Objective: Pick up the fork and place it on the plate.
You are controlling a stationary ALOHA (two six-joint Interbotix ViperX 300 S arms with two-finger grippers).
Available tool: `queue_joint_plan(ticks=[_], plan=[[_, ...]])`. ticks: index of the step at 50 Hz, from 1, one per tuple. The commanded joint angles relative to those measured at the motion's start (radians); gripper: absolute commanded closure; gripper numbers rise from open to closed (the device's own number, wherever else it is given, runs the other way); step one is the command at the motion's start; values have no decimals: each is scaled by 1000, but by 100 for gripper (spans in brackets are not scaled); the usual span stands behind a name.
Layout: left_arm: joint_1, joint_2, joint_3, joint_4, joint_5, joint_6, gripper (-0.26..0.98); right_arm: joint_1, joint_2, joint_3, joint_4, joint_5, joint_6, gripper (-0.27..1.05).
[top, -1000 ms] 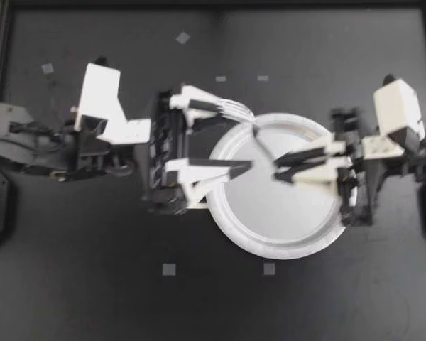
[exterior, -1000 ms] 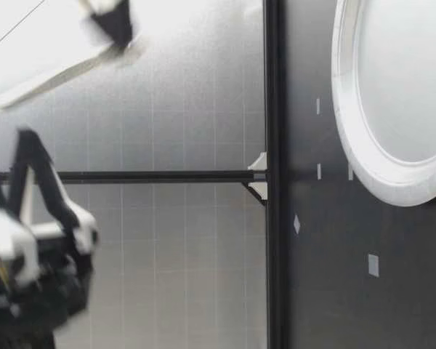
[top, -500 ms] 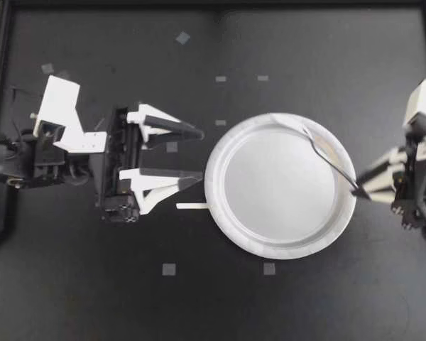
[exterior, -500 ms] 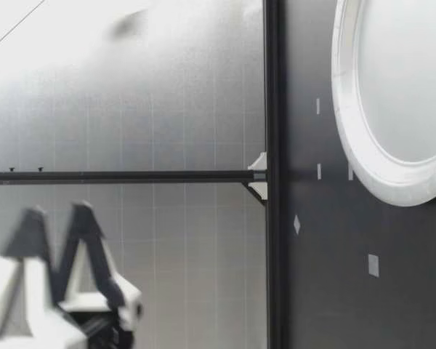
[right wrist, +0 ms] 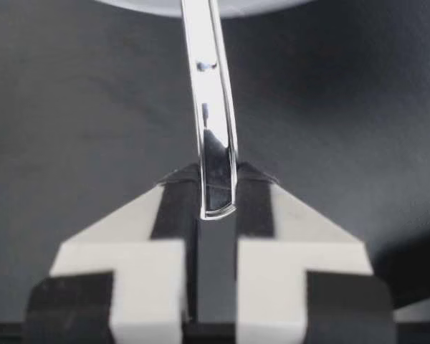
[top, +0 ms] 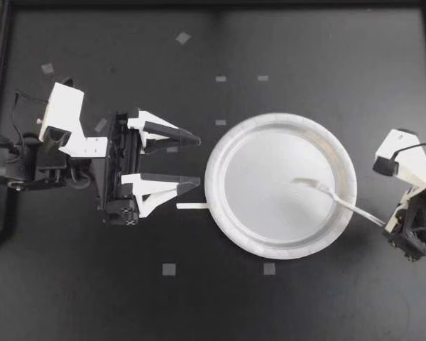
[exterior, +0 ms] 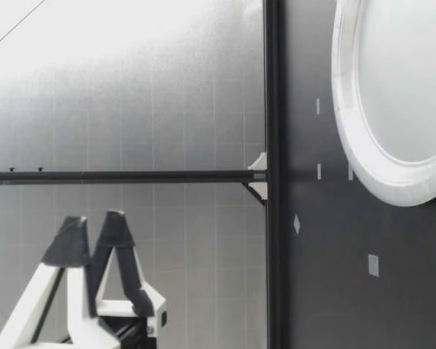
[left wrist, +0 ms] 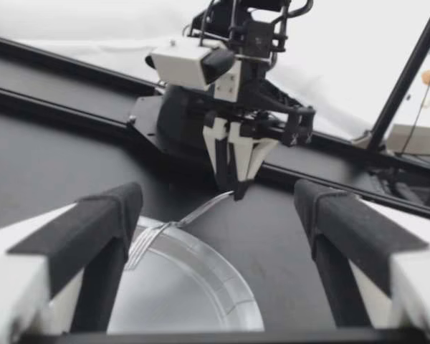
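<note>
Fork (top: 339, 200), metal: tines over the inner right part of the paper plate (top: 214, 202), handle crossing the rim outward.
Right gripper (top: 388, 226): just off the plate's right edge, fingers pinched narrow on the handle's end.
Left gripper (top: 198, 161): left of the plate, fingers spread wide, nothing between.
White strip (top: 192, 206): flat on the black table (top: 128, 284), at the plate's left rim.

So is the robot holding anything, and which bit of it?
Yes. My right hand pinches the fork at the very end of its handle, with the prongs over the plate. My left hand is open and holds nothing.
</note>
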Motion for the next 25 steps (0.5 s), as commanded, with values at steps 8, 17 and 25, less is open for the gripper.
queue_joint_plan(ticks=[8, 17, 25], plan=[[-2, -6, -5, 3, -5, 11, -10, 5, 38, 5, -92, -95, 158, 105], [-2, -8, 17, 3, -5, 14, -10, 3, 86, 14, -170, -103, 267, 105], [0, -12, 34, 5, -5, 20, -10, 3, 126, -20, -321, -60, 296, 105]])
